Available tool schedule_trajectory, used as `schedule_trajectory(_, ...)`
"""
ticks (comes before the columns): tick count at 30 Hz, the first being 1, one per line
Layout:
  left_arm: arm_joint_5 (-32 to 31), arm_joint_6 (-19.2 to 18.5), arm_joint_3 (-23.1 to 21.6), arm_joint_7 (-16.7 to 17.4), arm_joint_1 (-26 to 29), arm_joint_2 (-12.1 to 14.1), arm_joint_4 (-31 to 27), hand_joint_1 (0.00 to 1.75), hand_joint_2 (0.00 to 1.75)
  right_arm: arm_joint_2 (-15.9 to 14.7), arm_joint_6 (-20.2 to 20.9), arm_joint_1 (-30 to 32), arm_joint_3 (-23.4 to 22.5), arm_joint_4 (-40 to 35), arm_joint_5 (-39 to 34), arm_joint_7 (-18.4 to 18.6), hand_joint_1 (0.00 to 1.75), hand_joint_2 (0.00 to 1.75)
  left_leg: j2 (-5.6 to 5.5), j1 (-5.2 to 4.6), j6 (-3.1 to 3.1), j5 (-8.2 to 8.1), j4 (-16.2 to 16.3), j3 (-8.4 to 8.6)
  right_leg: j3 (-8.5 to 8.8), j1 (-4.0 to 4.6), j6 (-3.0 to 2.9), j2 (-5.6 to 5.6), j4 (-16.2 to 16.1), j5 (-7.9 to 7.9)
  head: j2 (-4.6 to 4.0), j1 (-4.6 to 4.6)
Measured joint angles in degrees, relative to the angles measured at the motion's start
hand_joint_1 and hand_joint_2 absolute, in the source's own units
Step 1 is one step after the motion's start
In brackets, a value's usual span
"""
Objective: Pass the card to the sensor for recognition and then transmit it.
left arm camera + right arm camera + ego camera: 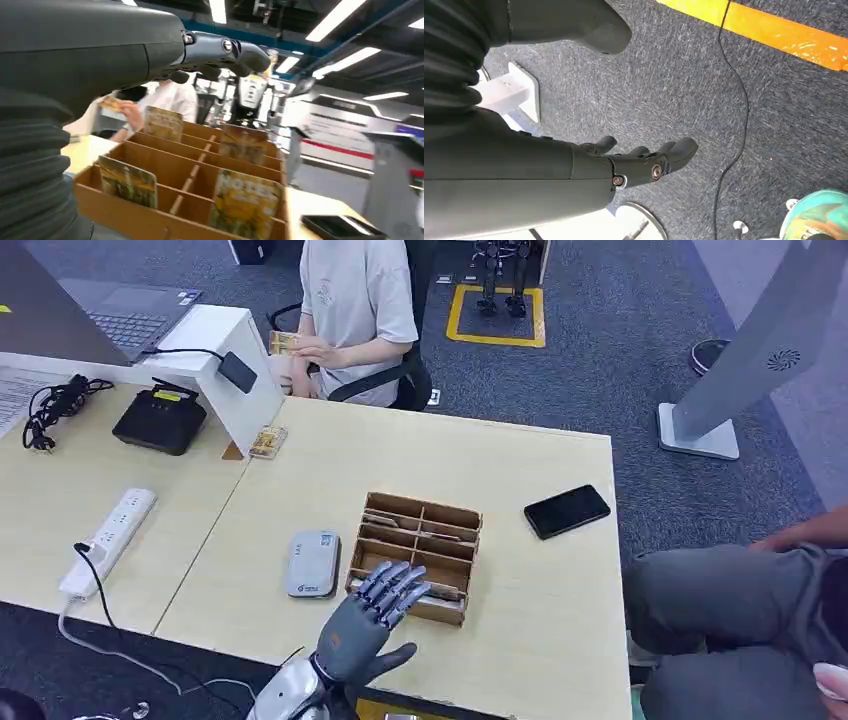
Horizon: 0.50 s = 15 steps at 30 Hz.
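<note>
While the cards (245,208) stand upright in the compartments of the cardboard organiser (420,535), none is now grasped. Left hand (385,605) hovers over the near compartments, fingers spread, empty. Right hand (644,160) hangs above grey carpet (704,90), fingers nearly straight, empty. Judged step: a card has been let go in the organiser; next, draw the open, empty hand back from it.

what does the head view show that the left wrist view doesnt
Head view alone: the grey sensor lying left of the cardboard organizer, the power strip, the laptop and the black router. Left wrist view alone: the faces of the cards standing upright in the organizer's compartments, and ceiling lights. Both share the left robot hand open above the organizer, the black phone and the seated person holding a card.
</note>
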Motion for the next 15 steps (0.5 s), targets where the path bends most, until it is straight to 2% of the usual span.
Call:
schedule_trajectory(5,-0.8,0.0,4.3,0.0,-0.9,-2.3,1.3,0.0,1.75,0.0,0.0,0.0,0.0,0.0,0.1,0.0,0.0,1.75,0.0,0.0,0.0,0.0,0.0,0.01,-0.01,0.0,0.0,0.0,0.0,-0.01,0.0,0.02)
schedule_trajectory(15,-0.9,0.0,7.8,0.2,-1.8,-2.9,3.8,0.0,1.75,0.0,0.1,-0.2,0.0,0.0,0.4,0.0,0.0,1.75,0.01,0.0,0.0,0.0,0.0,0.01,-0.01,0.0,0.0,0.01,0.0,-0.01,0.0,0.0)
